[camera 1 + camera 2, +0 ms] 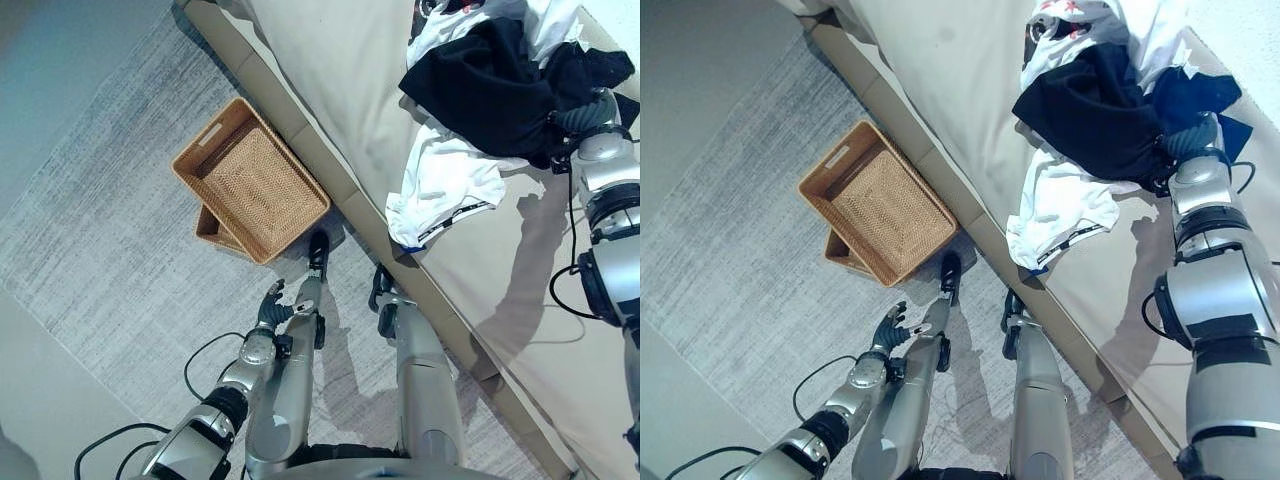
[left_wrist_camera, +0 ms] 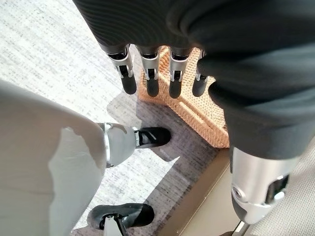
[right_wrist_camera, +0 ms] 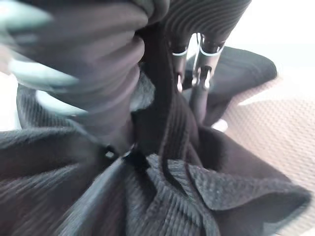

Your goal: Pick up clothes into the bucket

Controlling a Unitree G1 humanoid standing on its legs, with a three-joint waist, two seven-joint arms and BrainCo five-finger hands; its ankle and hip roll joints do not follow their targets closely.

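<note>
Right hand [image 1: 1196, 140] is reaching into the clothes pile on the bed [image 1: 330, 90], its fingers [image 3: 202, 73] clenching a fold of the black garment [image 1: 490, 90]. White garment [image 1: 440, 190] is lying beneath. Left hand [image 1: 275, 308] is hanging over the rug [image 1: 100, 230], fingers relaxed, near the wicker basket [image 1: 250, 180].

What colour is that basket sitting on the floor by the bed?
The basket is a warm tan-brown woven wicker, clearest in the left eye view.
</note>
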